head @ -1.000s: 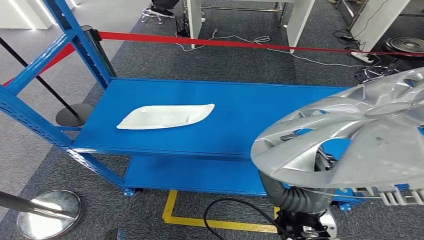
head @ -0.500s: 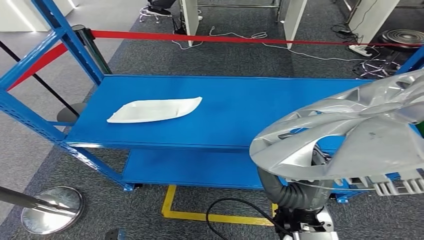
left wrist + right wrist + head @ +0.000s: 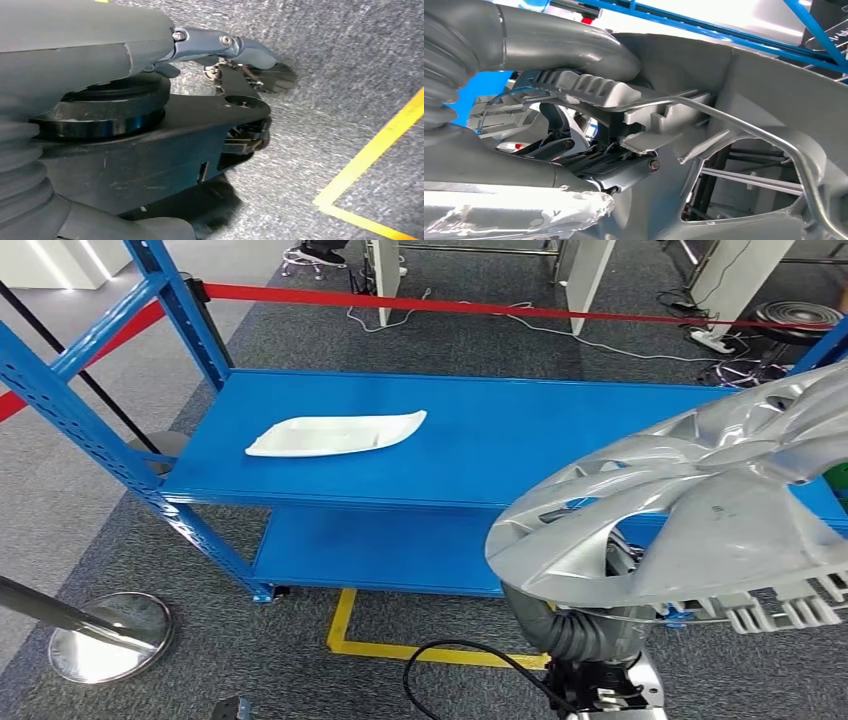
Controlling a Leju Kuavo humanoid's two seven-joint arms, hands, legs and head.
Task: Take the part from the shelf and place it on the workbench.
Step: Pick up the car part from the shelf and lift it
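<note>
A large silver wheel cover [image 3: 700, 510] fills the right of the head view, held up in front of the blue shelf [image 3: 520, 450]. My right hand [image 3: 589, 55] grips it: in the right wrist view the grey thumb lies over the cover's ribbed rim [image 3: 589, 87] and dark fingers [image 3: 609, 167] sit beneath it. The cover hides that hand in the head view, where my ribbed right wrist [image 3: 580, 630] sticks out below it. A white curved part [image 3: 335, 433] lies on the shelf's upper deck, to the left. My left hand [image 3: 235, 75] hangs over the carpet, holding nothing.
The shelf's blue upright [image 3: 70, 390] slants up at the left. A red barrier tape [image 3: 480, 308] runs behind the shelf, and a chrome stanchion base [image 3: 100, 635] stands on the carpet at the lower left. A yellow floor line [image 3: 345, 625] and a black cable [image 3: 450, 650] lie below the shelf.
The whole picture has shifted, so the camera has moved; the shelf now sits a little further right. The wheel cover stays in my right hand. The white part lies where it was.
</note>
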